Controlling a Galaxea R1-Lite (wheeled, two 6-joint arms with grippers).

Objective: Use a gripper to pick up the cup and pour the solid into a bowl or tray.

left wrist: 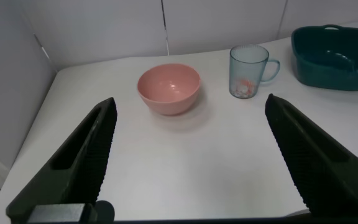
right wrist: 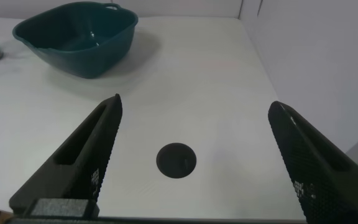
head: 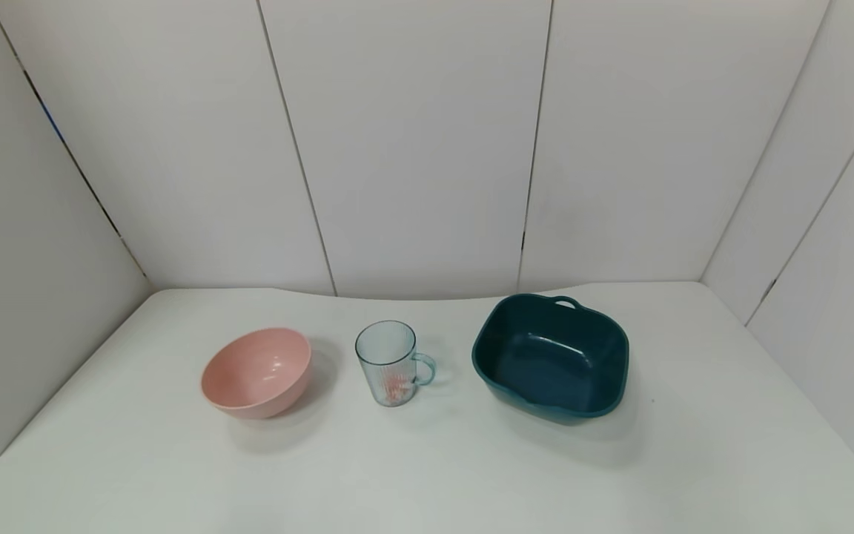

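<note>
Claws: nearest the wrist cams; left claw [left wrist: 188, 155] and right claw [right wrist: 194, 162] both spread wide, nothing between the fingers, touching nothing.
Head cam: neither arm in its view, so I read both as held above the tabletop, short of the things.
Cup: cup [head: 390, 362] upright mid tabletop [head: 427, 475], between the pink bowl and the teal basin, apart from both; handle points toward the basin.
Solid: red and white solid [head: 396, 387] sits at the cup's bottom, nothing poured yet.
Bowl: pink bowl [head: 258, 372] just to the cup's left, mouth up; inside looks bare from here.
Basin: teal basin [head: 551, 357] to the cup's right, also bare inside as far as I can see.
Why this layout: my read: cup centred so either arm reaches it, receivers flanking it for a short pour either way.
Left wrist cam: bowl and cup ahead of the left claw, bowl closer to its line.
Right wrist cam: basin ahead, cup only at the frame edge; dark round hole [right wrist: 177, 160] in the tabletop below the claw.
Stage: my call: start of task, left arm's approach just begun.
Next: I'd take the cup by its ribbed body, keep it upright until it's over the bowl.
</note>
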